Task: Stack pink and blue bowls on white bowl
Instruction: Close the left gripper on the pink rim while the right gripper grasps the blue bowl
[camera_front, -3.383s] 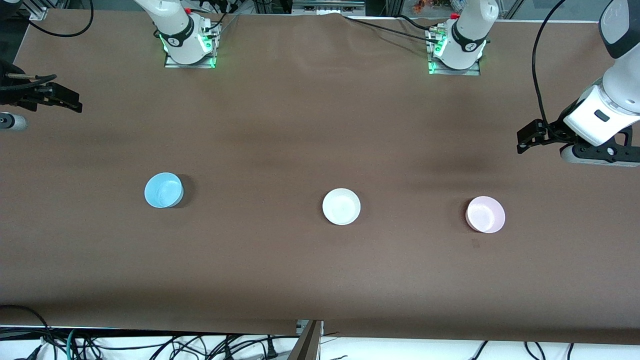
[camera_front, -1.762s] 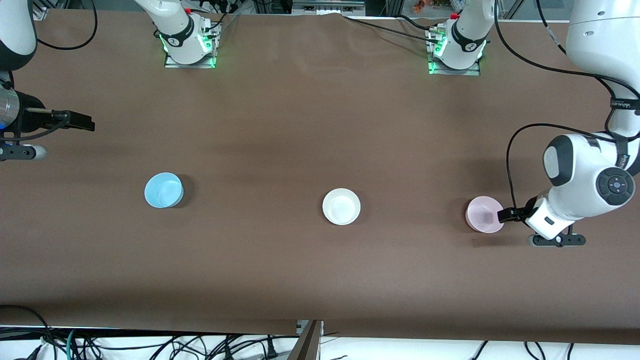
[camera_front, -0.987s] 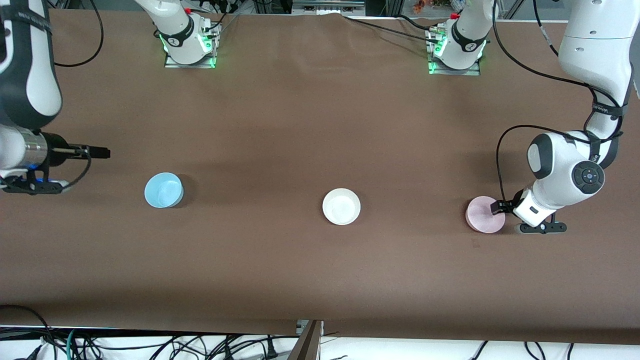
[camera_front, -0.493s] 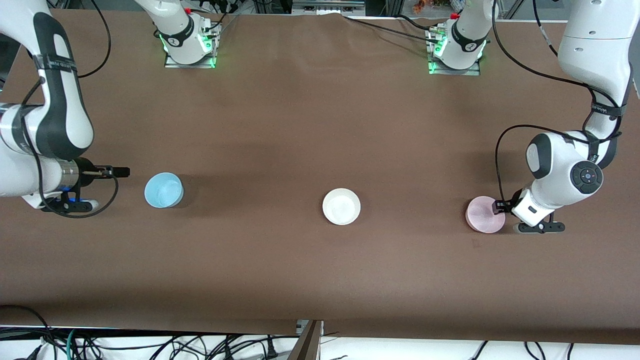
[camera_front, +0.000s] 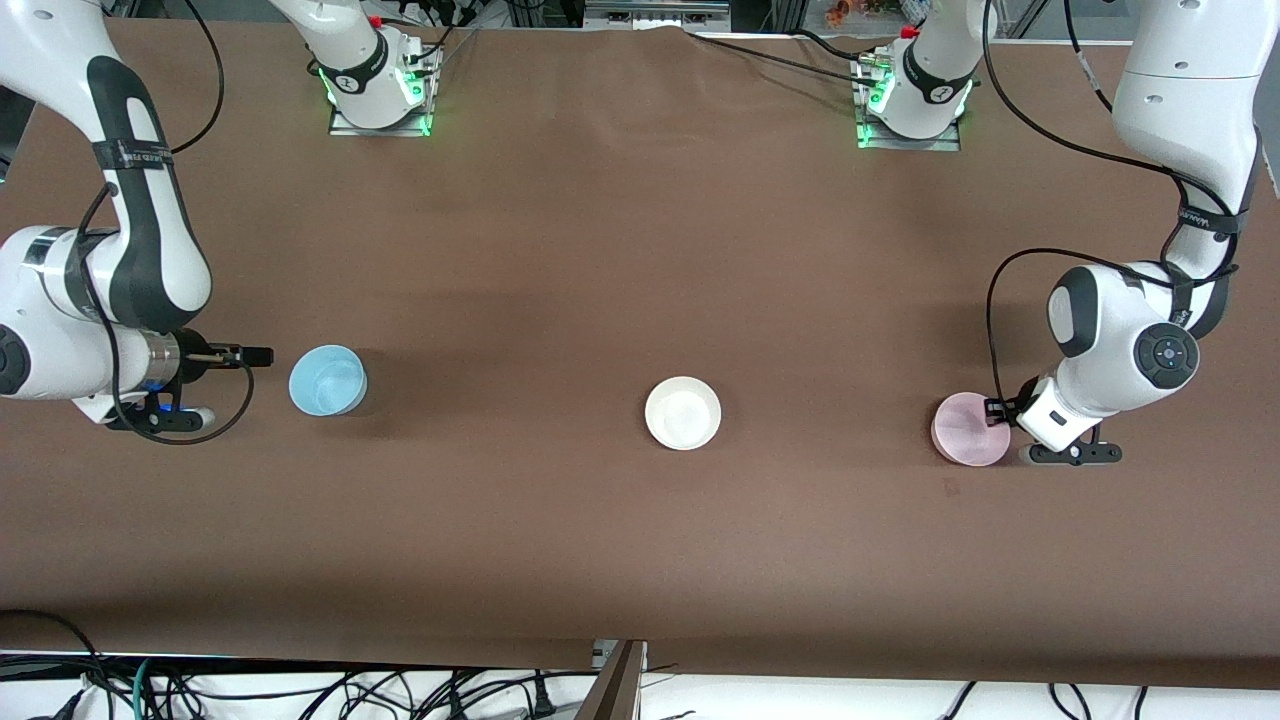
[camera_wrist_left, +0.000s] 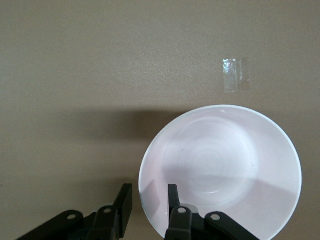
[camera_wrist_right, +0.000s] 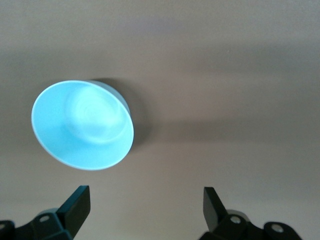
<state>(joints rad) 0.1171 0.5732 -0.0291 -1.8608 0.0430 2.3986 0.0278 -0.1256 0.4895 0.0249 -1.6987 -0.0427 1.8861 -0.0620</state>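
The pale pink bowl sits toward the left arm's end of the table, the white bowl in the middle and the sky-blue bowl toward the right arm's end. My left gripper is low at the pink bowl's rim. In the left wrist view its jaws stand narrowly apart astride the rim of the pink bowl, one finger inside and one outside, with small gaps showing. My right gripper is beside the blue bowl, wide open and empty, with the blue bowl just ahead of it.
The brown table cover holds only the three bowls. A small piece of clear tape lies on the cover near the pink bowl. Both arm bases stand along the table's edge farthest from the front camera.
My right gripper has come in from the table's end and down to just beside the blue bowl. My left gripper came down to the pink bowl's rim and has barely shifted since. No bowl has moved.
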